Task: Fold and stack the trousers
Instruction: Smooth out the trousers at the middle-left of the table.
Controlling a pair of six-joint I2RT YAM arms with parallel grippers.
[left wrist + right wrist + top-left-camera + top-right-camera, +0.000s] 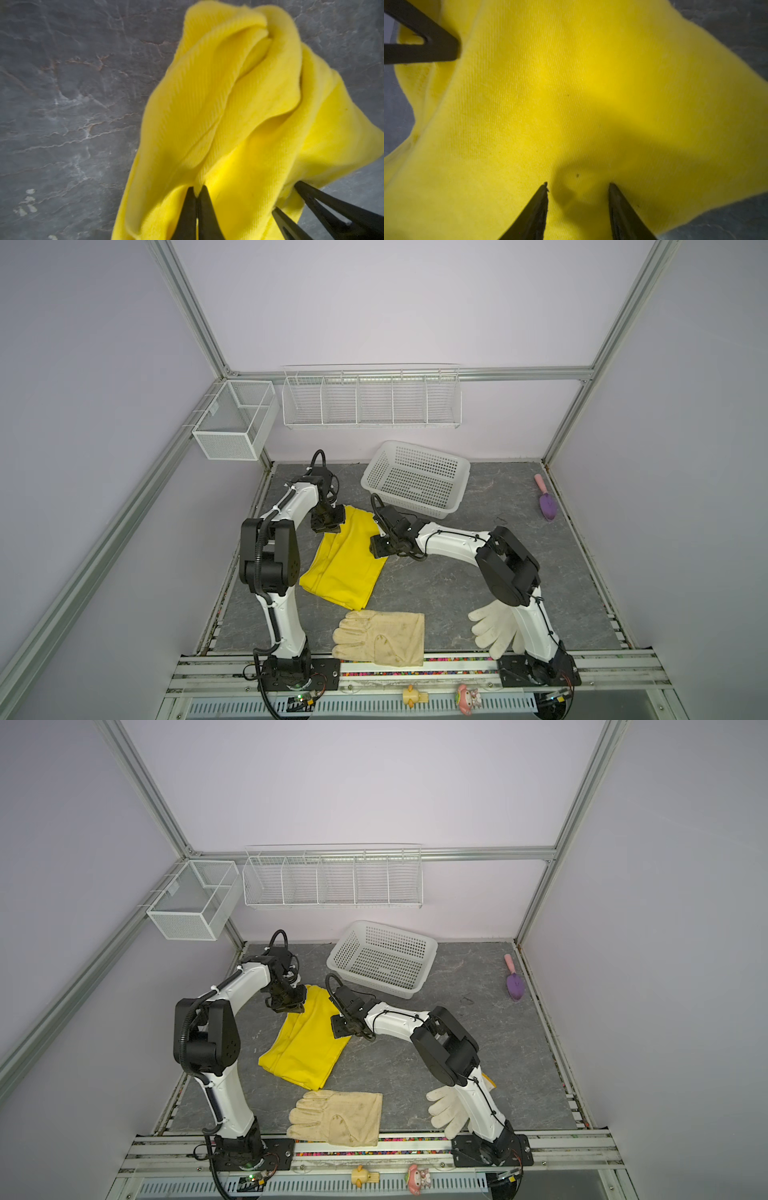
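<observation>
1. Trousers (pixel 345 560) — yellow, folded, lying on grey tabletop (pixel 436 593), left of centre, near white basket (pixel 376 472).
2. Left gripper (pixel 196 192): jaws pinched tight on a cloth fold at trousers' far-left corner.
3. Right gripper (pixel 578 185): jaws apart, tips on cloth at right edge — not clamped.

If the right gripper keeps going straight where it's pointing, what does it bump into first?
The yellow trousers. In the right wrist view the right gripper points straight at the cloth, jaws apart, with nothing in between. How close the tips are to it is hard to judge.
</observation>
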